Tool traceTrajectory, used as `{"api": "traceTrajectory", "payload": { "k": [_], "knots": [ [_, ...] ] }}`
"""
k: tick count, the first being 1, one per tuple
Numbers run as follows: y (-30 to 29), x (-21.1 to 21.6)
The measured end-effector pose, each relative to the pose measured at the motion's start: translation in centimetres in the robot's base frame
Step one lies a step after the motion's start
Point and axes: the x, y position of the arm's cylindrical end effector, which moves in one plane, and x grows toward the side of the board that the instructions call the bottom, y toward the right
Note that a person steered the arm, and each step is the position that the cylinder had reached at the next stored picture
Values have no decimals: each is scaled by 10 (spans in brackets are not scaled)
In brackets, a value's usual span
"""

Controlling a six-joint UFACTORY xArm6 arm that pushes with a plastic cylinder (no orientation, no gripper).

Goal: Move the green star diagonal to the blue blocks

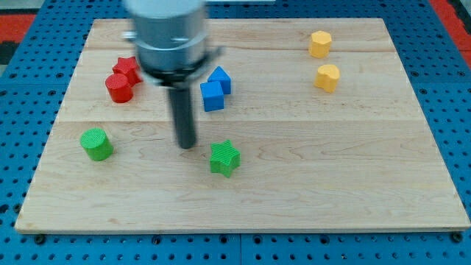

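The green star (224,158) lies on the wooden board (331,162) a little below the board's middle. Two blue blocks sit touching above it: a blue cube (212,96) and a blue angular block (220,79) just behind it. My tip (186,145) is low over the board to the left of the green star, with a small gap between them, and below-left of the blue blocks. The arm's grey body hides part of the board's top left.
A red star (127,69) and a red cylinder (118,88) sit together at the upper left. A green cylinder (96,143) is at the left. Two yellow blocks (320,44) (327,77) are at the upper right.
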Motion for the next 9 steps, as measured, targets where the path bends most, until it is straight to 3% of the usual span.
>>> {"api": "traceTrajectory", "payload": {
  "k": [1,2,3,4,7,8,9],
  "knots": [
    [-18,32],
    [77,44],
    [150,19],
    [187,-14],
    [244,-43],
    [173,-28],
    [74,54]
  ]
}}
